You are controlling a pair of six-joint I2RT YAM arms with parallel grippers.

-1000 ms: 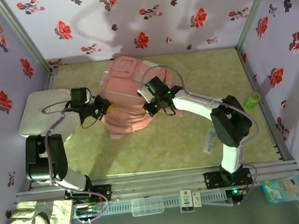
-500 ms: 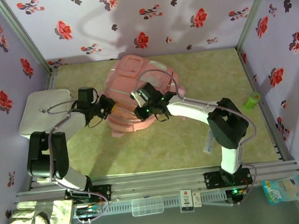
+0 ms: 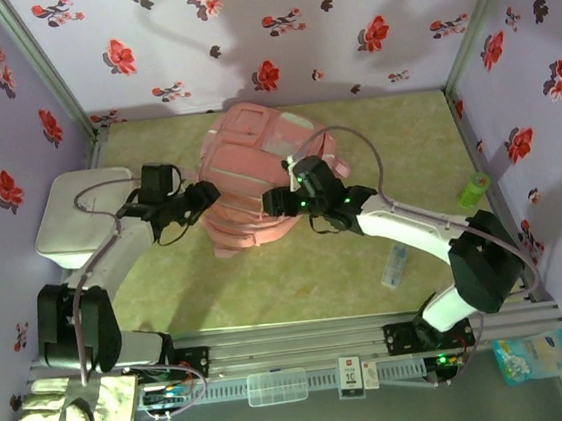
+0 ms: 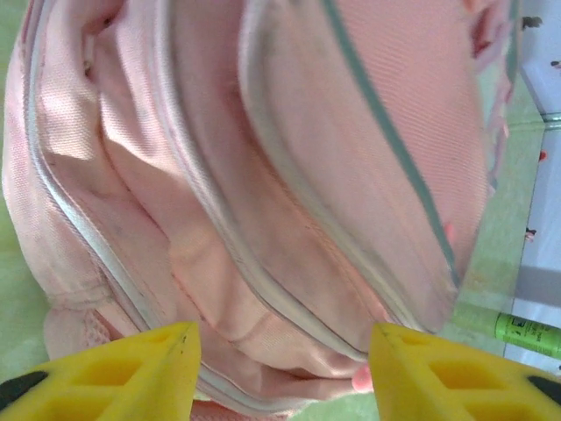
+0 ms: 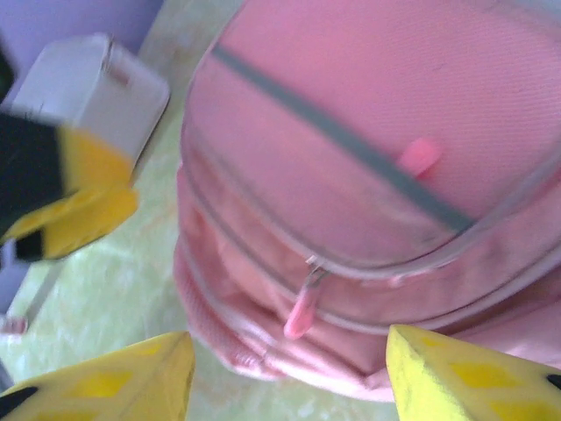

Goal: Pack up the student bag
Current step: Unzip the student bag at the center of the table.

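Both claws have sprung apart since a second ago, and the right arm has swung its elbow out to the right. Nearest, one white tag (image 3: 352, 375) on the rail carries print, perhaps "1C", too small to trust. Left gripper (image 3: 207, 192) and right gripper (image 3: 270, 204) stand spread and empty, the left at the left edge of the one student bag (image 3: 253, 158) mid-table, the right over its near part; one white box (image 3: 81, 216) lies far left
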